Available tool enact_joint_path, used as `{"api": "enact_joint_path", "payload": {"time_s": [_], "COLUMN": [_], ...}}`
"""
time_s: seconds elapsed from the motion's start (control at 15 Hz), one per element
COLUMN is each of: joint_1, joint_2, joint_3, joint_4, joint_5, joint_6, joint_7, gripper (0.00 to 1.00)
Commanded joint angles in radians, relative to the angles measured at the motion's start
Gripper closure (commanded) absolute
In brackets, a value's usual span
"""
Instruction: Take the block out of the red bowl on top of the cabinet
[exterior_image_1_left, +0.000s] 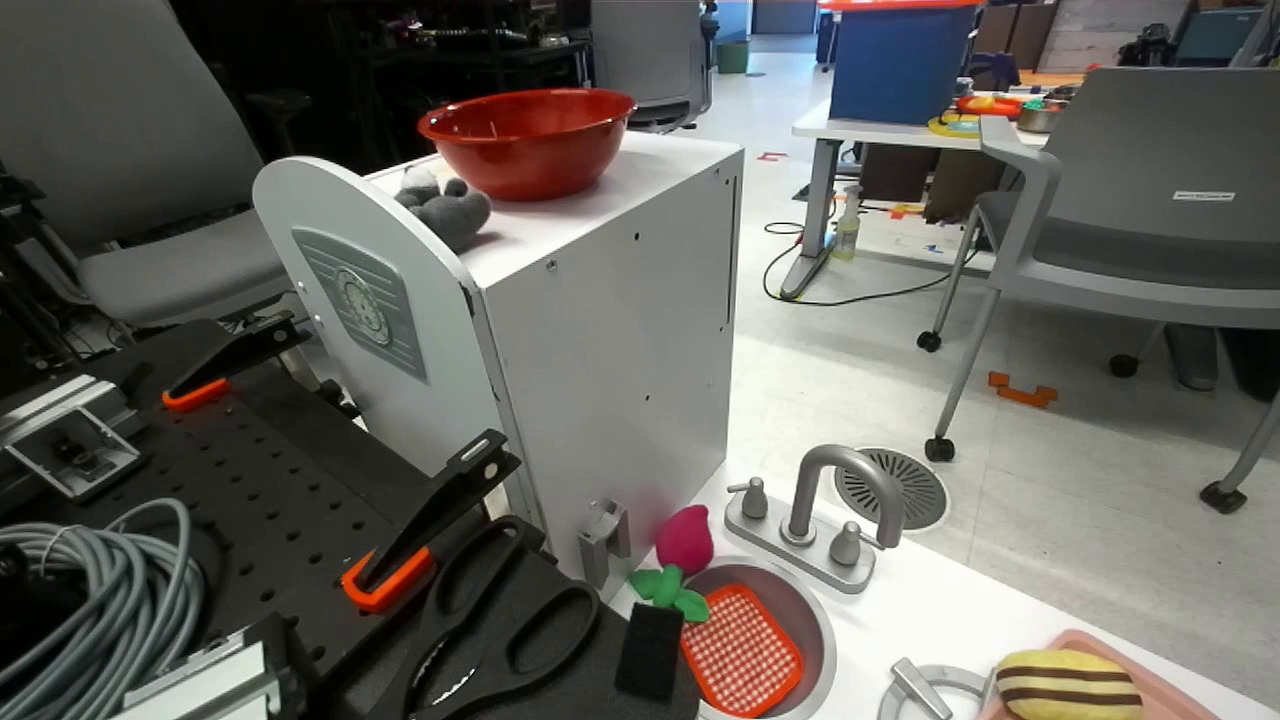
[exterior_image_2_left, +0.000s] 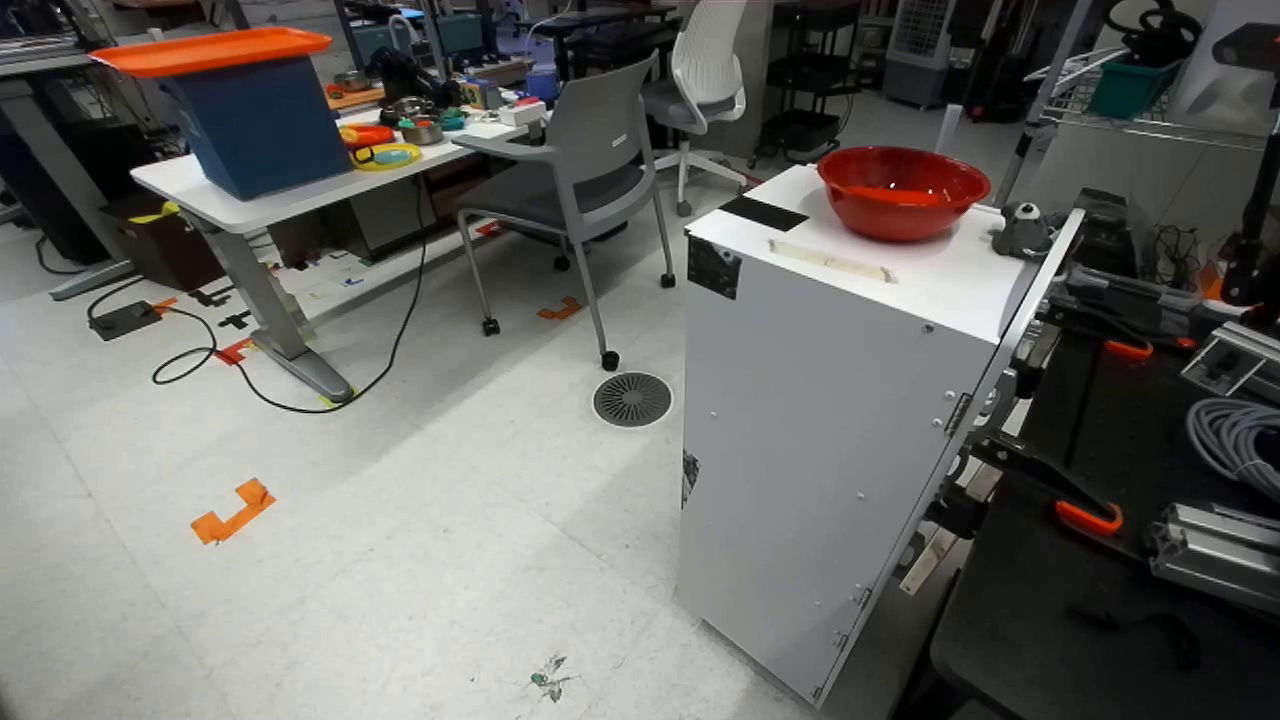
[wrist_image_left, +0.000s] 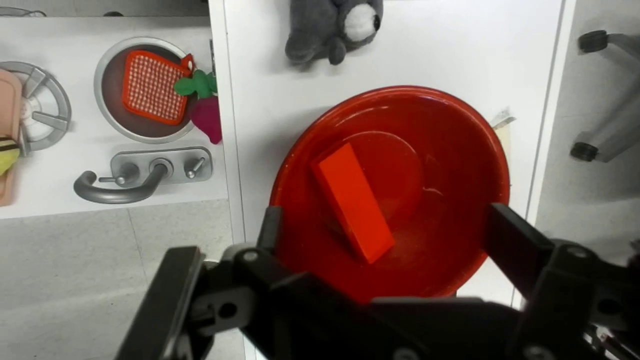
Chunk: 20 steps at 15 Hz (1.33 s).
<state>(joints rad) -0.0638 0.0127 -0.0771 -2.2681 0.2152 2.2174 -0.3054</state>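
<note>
Wrist view, block (wrist_image_left: 356, 202): slantwise inside the red bowl (wrist_image_left: 440, 165); not taken out yet, so by my judgement reaching down, gripping and lifting all remain.
Wrist view, gripper (wrist_image_left: 382, 220): jaws wide apart, holding nothing, the block showing between them.
Wrist view, sink basin (wrist_image_left: 101, 90): a red-checked potholder (wrist_image_left: 155, 87) inside.
In an exterior view, red bowl (exterior_image_1_left: 540, 165): upright on the white cabinet (exterior_image_1_left: 620, 330), near a grey plush toy (exterior_image_1_left: 455, 215); its wall hides whatever lies low inside.
In an exterior view, red bowl (exterior_image_2_left: 895, 225): a brighter orange-red shows within, probably the block.
In an exterior view, blue bin (exterior_image_2_left: 270, 130): orange lid (exterior_image_2_left: 215, 52) on top, contents hidden.
In both exterior views, gripper: out of frame.
</note>
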Motion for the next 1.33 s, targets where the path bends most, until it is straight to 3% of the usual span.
{"api": "enact_joint_path", "payload": {"time_s": [0.0,0.53,0.87,1.27], "joint_1": [-0.001,0.002,0.014,0.029], "joint_2": [0.034,0.093,0.102,0.095], "joint_3": [0.005,0.01,0.023,0.05], "joint_4": [0.036,0.094,0.135,0.164], "joint_5": [-0.04,-0.132,-0.14,-0.113], "joint_6": [-0.042,-0.105,-0.07,-0.007], "joint_7": [0.066,0.188,0.239,0.212], "gripper": [0.0,0.0,0.0,0.0]}}
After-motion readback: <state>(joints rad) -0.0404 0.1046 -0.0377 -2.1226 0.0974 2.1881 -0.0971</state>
